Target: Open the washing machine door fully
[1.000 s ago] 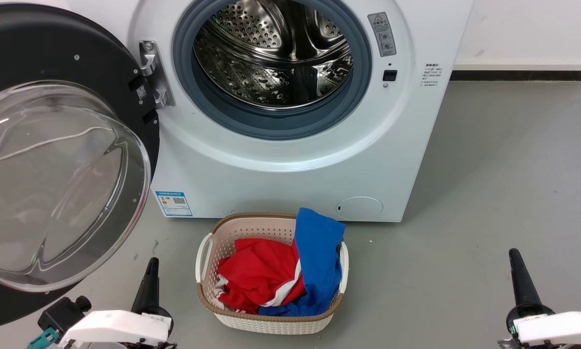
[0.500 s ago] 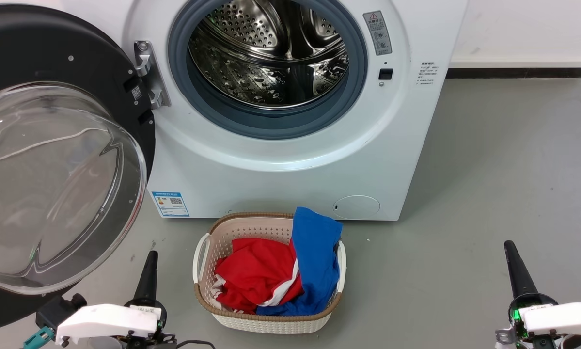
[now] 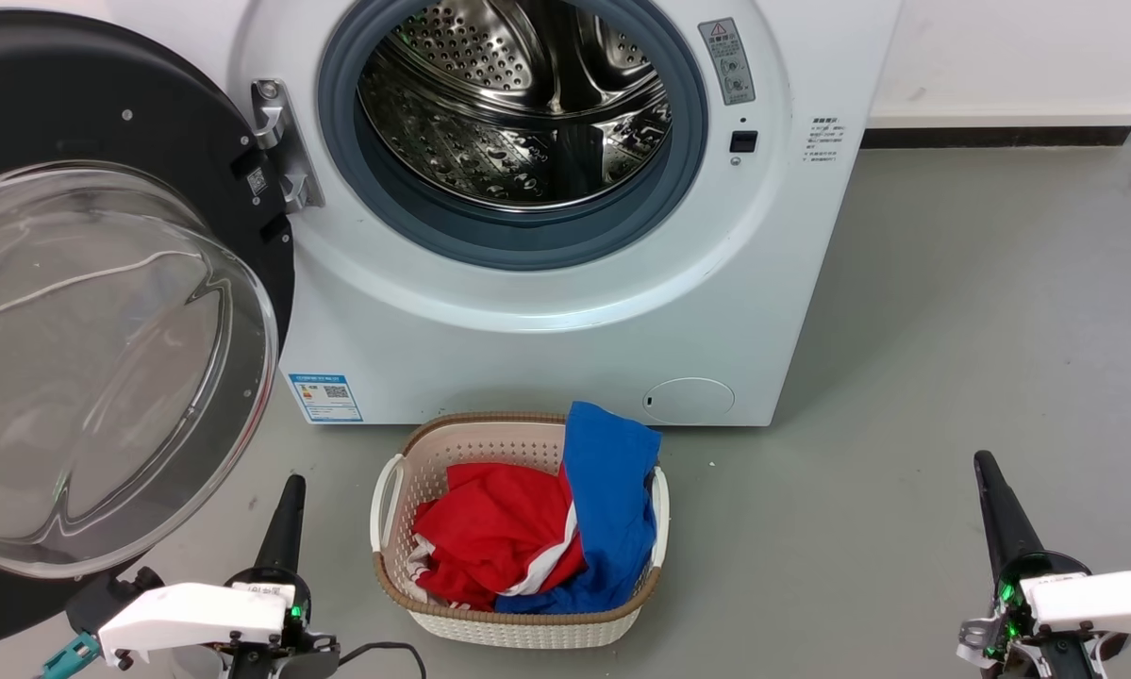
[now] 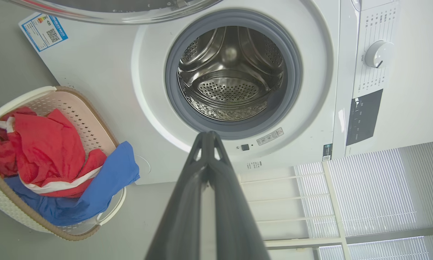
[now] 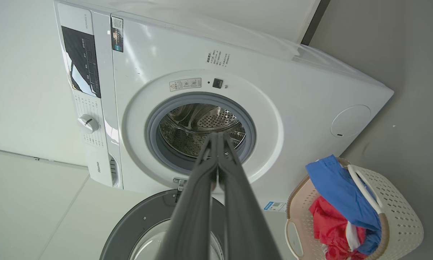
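1. We see a smooth, pale grey floor (image 3: 980, 311) spreading across the room, marked by a few small specks and scuffs.
2. Behind it rises a plain white painted wall (image 3: 1018, 47). At its foot a white ledge runs above a narrow black skirting strip (image 3: 999, 140).
3. A white box-shaped washing machine cabinet (image 3: 546, 349) stands on the floor near that wall.
4. In the left wrist view we find a window covered by white slatted blinds (image 4: 375, 191), crossed by a white frame bar (image 4: 333, 202).
5. The light is soft and even. In the head view the cabinet casts a faint shadow on the floor to its right.
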{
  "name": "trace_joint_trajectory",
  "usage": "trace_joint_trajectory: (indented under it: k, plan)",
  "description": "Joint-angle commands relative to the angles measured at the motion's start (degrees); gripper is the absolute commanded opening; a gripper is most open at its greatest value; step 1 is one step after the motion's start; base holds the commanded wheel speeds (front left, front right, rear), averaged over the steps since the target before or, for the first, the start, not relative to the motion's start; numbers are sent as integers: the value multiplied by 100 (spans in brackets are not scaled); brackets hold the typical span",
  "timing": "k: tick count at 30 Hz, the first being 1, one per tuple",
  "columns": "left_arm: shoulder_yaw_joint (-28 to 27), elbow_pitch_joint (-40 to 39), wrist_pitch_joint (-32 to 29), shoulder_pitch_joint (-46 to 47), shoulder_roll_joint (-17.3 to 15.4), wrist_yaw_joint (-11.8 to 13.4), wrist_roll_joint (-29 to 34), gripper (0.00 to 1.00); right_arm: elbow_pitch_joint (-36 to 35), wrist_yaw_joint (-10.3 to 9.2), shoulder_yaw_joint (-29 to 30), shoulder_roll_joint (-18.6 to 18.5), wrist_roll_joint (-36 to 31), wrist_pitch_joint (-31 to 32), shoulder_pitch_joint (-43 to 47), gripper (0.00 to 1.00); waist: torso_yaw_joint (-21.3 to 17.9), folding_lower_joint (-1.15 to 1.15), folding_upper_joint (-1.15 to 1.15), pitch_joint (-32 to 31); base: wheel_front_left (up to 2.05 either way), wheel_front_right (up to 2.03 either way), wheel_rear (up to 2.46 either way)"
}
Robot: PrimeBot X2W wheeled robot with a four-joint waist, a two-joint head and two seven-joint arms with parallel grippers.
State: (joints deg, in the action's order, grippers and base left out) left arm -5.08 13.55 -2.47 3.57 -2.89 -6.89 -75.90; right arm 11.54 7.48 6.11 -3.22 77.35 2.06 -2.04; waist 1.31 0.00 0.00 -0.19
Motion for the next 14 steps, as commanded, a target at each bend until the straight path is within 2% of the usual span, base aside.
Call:
trace_joint_trajectory:
  k: [1,14]
  plan:
    - [-27,-10,-49,123,-4,-25,-139,0,12,2,-7,-30,151,33,-129,0,-6,0,0,2,0,0,0]
    - [-81,19,-211,196,-2,-46,-773,0,114,1,-13,-25,742,196,-275,0,-53,0,0,15,0,0,0]
